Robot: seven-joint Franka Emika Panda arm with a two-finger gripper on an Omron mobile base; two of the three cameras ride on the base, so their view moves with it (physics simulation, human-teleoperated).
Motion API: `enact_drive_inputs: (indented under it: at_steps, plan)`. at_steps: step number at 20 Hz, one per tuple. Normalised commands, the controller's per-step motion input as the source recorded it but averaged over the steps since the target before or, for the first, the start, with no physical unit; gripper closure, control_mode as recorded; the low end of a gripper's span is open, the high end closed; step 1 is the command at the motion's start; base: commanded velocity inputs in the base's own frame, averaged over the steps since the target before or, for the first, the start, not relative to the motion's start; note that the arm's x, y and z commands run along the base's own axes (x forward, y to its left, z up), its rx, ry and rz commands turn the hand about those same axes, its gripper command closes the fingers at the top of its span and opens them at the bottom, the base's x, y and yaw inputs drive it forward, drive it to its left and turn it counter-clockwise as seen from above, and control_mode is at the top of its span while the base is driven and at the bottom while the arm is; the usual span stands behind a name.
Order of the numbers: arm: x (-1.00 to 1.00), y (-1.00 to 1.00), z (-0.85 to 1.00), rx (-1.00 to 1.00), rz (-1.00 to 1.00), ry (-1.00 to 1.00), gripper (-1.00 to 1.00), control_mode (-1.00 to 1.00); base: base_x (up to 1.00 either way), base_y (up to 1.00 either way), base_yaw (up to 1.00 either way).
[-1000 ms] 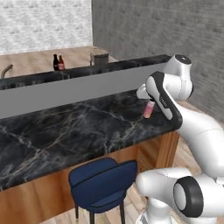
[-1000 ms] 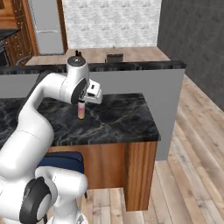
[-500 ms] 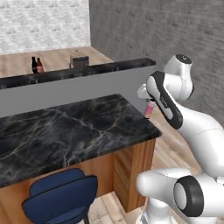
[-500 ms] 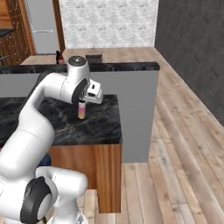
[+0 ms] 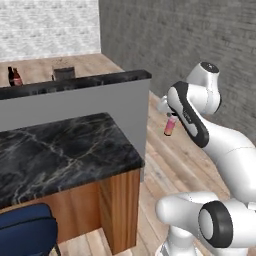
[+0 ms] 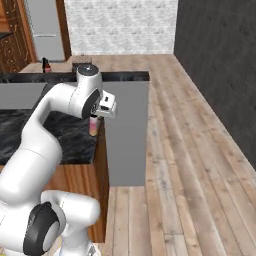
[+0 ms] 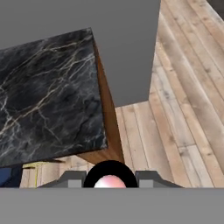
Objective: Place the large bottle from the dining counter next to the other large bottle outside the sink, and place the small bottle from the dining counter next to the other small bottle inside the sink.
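Clearly beyond the counter's end, the arm (image 5: pixel 200 125) was pictured above bare wooden floor (image 6: pixel 185 150), with the small pink bottle (image 5: pixel 170 126) carried in the air. The dining counter (image 5: pixel 60 150), its black marble top veined in white over a wooden front, was seen to the arm's left in the left base view, and a grey partition (image 5: pixel 85 102) with a dark cap was shown rising behind it. In the right base view the same counter (image 6: pixel 20 132) lay partly hidden behind the white arm. A blue stool (image 5: pixel 25 232) was caught at the lower left, tucked against the counter's front.

Two large bottles (image 5: pixel 13 77) were seen standing close together in the far background of the left base view, beside a small dark box (image 5: pixel 63 73); their details were too small to be told.

The gripper (image 5: pixel 169 116) was shown clamped on the small bottle, gripped at its top so that its pale-pink body hung below, just off the counter's corner. In the hand view the bottle (image 7: pixel 109 180) was seen from above between the two fingers (image 7: pixel 72 178), pressed in against it on either side.
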Motion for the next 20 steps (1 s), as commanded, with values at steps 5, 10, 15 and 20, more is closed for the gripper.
enact_drive_inputs:
  at_steps: [5,10,15,20]
  plan:
    - [0.0,0.0,0.0,0.0,0.0,0.0,1.0,1.0,-0.02,-0.86,0.09]
    - [0.0,0.0,0.0,0.0,0.0,0.0,1.0,1.0,0.0,-0.81,0.1]
    - [0.0,0.0,0.0,0.0,0.0,0.0,1.0,1.0,0.03,-0.75,0.11]
    - [0.0,0.0,0.0,0.0,0.0,0.0,1.0,1.0,0.08,-0.52,0.16]
